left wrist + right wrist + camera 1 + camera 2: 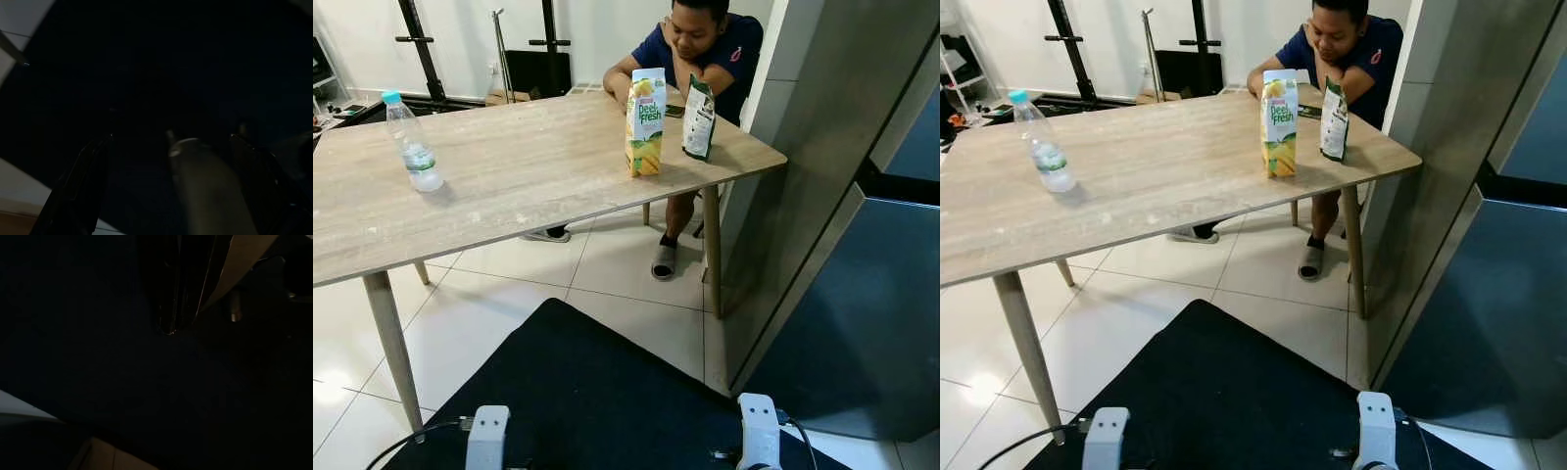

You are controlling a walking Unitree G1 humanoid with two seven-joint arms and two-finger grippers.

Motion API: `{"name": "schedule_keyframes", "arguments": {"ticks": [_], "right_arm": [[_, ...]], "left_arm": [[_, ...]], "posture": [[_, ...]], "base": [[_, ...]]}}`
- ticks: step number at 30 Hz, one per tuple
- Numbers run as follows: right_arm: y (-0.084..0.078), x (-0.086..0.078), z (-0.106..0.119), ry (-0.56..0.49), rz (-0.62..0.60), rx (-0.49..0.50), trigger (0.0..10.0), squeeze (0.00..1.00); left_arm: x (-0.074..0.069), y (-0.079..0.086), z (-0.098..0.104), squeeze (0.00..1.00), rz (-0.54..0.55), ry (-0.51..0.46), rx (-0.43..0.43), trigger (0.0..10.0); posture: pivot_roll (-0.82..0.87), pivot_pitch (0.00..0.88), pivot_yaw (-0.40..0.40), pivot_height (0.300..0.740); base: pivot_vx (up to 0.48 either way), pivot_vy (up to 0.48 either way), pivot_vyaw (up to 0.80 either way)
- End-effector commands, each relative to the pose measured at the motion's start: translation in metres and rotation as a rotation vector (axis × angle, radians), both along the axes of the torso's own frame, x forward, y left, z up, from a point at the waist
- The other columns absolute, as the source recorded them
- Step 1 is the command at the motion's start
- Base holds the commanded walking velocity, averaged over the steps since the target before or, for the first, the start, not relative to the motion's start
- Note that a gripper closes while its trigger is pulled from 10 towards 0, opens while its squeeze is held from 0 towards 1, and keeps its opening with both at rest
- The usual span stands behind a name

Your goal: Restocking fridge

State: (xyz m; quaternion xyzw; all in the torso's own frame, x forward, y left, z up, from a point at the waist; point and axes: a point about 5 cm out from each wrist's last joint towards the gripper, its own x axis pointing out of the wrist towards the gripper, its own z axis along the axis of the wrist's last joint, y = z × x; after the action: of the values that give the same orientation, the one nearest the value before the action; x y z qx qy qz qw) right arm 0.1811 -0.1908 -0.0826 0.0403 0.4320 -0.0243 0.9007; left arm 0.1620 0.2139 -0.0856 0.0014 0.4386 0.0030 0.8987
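Observation:
On the wooden table (529,186) stands a yellow-green juice carton (645,122) near the far right corner. A green-and-white pouch (699,118) stands upright just right of it. A clear water bottle (413,143) with a blue cap stands at the left. The fridge (862,323), grey with a dark blue front, rises at the right. Both arms hang idle low down, left wrist (487,438) and right wrist (759,431). In the dark left wrist view my left gripper (174,134) has its fingers spread apart with nothing gripped. The right wrist view is nearly black.
A person (700,44) sits behind the table's far right corner, leaning on it, feet under the table. A black mat (587,392) covers the tiled floor in front of me. Black stands (421,44) line the back wall. A narrow gap separates table and fridge.

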Motion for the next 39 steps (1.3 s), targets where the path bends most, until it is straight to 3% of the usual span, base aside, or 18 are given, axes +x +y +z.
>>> {"name": "schedule_keyframes", "arguments": {"ticks": [1, 10, 17, 30, 33, 38, 39], "right_arm": [[0.006, 0.001, -0.001, 0.017, 0.036, -0.025, 10.0, 0.00], [0.004, 0.001, 0.000, -0.008, 0.054, -0.011, 10.0, 0.00], [-0.002, 0.001, 0.002, -0.017, 0.076, -0.016, 10.0, 0.00], [0.003, 0.017, 0.009, -0.058, 0.090, -0.017, 10.0, 0.00], [0.008, 0.018, 0.009, -0.055, 0.160, -0.023, 10.0, 0.00], [0.011, 0.016, 0.008, -0.051, 0.173, -0.029, 10.0, 0.00], [0.012, 0.017, 0.008, -0.057, 0.172, -0.025, 10.0, 0.00]], "left_arm": [[-0.001, 0.012, 0.002, 0.00, 0.050, -0.015, 0.024, 10.0], [0.011, 0.001, 0.007, 0.00, 0.108, -0.105, -0.042, 10.0], [-0.001, 0.002, 0.002, 0.00, 0.117, -0.079, -0.043, 10.0], [0.002, -0.005, 0.001, 0.00, 0.115, -0.048, -0.061, 10.0], [0.005, -0.016, -0.001, 0.00, 0.094, -0.025, -0.069, 10.0], [0.005, -0.014, 0.001, 0.00, 0.113, -0.071, -0.027, 10.0], [0.004, -0.014, 0.001, 0.00, 0.112, -0.071, -0.031, 10.0]], "posture": [[-0.14, 0.025, 0.003, 0.713], [-0.12, 0.045, 0.007, 0.713], [-0.11, 0.048, -0.011, 0.713], [-0.10, 0.054, -0.028, 0.713], [-0.08, 0.052, -0.041, 0.713], [-0.09, 0.051, -0.043, 0.713], [-0.11, 0.082, -0.030, 0.713]], "base": [[0.000, 0.000, 0.00], [0.000, 0.000, 0.00], [0.000, 0.000, 0.00], [0.000, 0.000, 0.00], [0.000, 0.000, 0.00], [0.000, 0.000, 0.00], [0.000, 0.000, 0.00]]}}
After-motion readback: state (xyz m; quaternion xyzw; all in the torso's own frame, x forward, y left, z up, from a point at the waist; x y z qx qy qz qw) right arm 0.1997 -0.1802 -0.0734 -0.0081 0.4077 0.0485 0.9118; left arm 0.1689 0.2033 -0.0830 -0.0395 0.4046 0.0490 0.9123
